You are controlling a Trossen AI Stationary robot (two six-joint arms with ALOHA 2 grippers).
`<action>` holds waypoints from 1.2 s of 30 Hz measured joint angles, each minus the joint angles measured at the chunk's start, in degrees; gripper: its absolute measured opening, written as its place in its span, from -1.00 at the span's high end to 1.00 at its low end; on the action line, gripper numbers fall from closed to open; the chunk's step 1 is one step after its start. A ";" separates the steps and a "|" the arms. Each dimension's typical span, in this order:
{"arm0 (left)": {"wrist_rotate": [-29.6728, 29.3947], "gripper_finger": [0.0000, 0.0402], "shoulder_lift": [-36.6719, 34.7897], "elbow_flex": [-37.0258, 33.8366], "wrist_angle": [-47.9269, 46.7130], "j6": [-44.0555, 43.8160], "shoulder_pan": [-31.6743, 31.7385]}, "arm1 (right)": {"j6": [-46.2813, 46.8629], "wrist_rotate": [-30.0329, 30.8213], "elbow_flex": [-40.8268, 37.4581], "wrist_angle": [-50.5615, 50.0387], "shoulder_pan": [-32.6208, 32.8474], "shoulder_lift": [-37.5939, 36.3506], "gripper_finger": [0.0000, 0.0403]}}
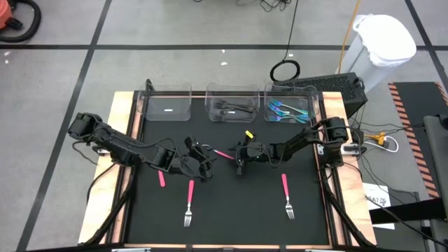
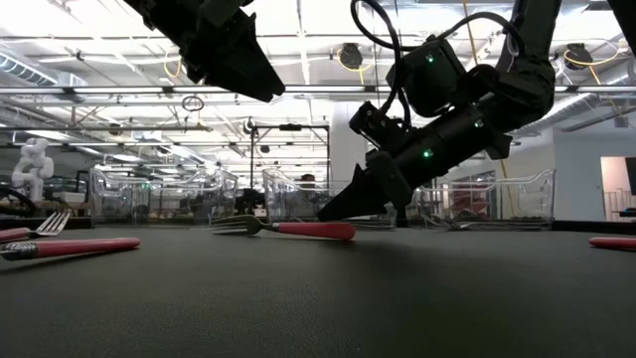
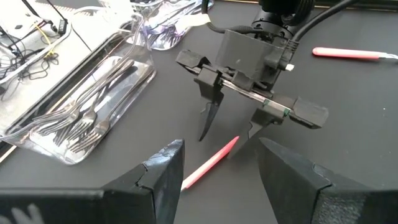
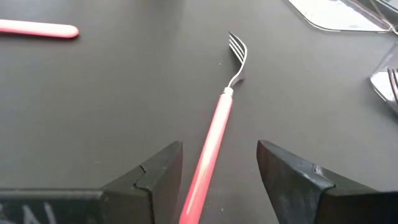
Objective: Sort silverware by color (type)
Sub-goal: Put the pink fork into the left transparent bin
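A pink-handled fork [image 1: 224, 154] lies flat on the black mat, its silver head [image 4: 236, 46] pointing away from my right gripper. My right gripper [image 4: 217, 152] is open and low over the mat. Its fingers stand on either side of the fork's handle [image 4: 211, 146] near the free end, without touching it. The low view [image 2: 343, 207] and the left wrist view [image 3: 227, 134] also show this gripper. My left gripper [image 1: 199, 162] is open and empty. It hangs well above the mat [image 2: 234, 55], just left of the fork's head.
Three clear bins stand along the far edge. The left one [image 1: 168, 105] holds a small white thing, the middle one [image 1: 231, 106] black silverware, the right one [image 1: 288, 110] teal silverware. More pink-handled pieces lie on the mat [image 1: 189, 203] [image 1: 287, 196] [image 1: 161, 179].
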 joint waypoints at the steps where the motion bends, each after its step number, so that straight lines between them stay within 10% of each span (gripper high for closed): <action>1: 0.00 -0.01 0.00 0.00 0.01 0.00 0.00 | 0.00 0.00 0.00 0.02 0.00 0.07 0.00; 16: 0.00 -0.01 0.00 0.00 -0.01 0.04 0.02 | -0.42 0.03 1.20 4.09 0.00 5.93 0.04; 29: 0.00 -0.01 -0.02 0.00 -0.04 0.04 0.02 | -3.93 -2.07 1.73 2.79 0.02 6.69 0.84; 36: 0.00 -0.01 -0.02 -0.01 -0.06 0.04 0.02 | -3.98 -3.25 1.73 1.58 -0.11 5.60 0.86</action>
